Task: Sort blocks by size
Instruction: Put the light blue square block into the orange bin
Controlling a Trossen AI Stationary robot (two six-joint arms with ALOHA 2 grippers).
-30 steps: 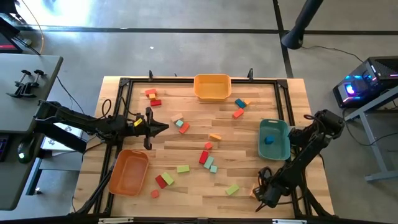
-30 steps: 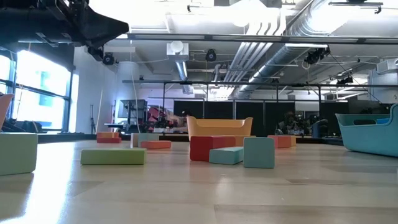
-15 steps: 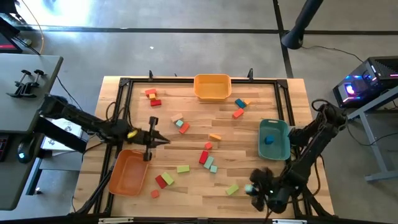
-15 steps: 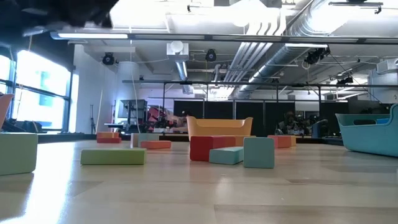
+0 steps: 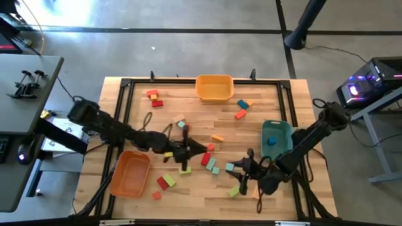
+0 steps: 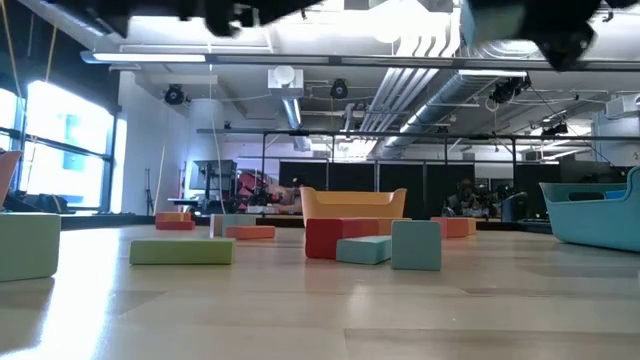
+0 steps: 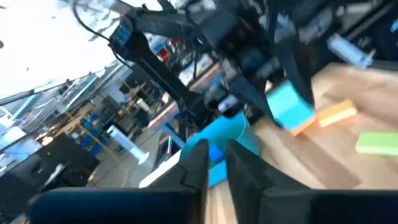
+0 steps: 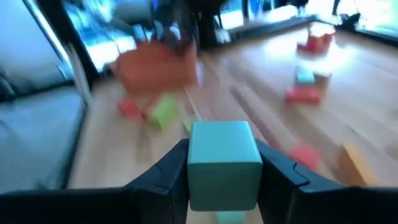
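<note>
We have the right tool (image 5: 236,171) high over the front middle of the wooden slatted surface (image 5: 188,94), and it grips a teal cube block (image 8: 224,163) squarely between its two dark fingers (image 8: 283,171), clamped on opposite faces so the cube sits level. That grip looks chosen to hand it over, we judge, most likely to the left tool at the middle of the surface. In the high view the teal cube shows at the tool's tip, just beside the cluster of a red bar block (image 5: 205,158) and small teal blocks.

Over to the left tool (image 5: 191,150): it reaches far across to the middle of the surface, above the light green flat block (image 5: 184,170) and near that red bar. Its fingers (image 7: 198,163) stand narrow, almost together, with nothing between them (the view is smeared, so we say this cautiously).

The remaining blocks lie scattered: red and green ones by the orange plastic tray (image 5: 129,173) at the front left, a few near the yellow plastic tray (image 5: 214,87) at the back.
</note>
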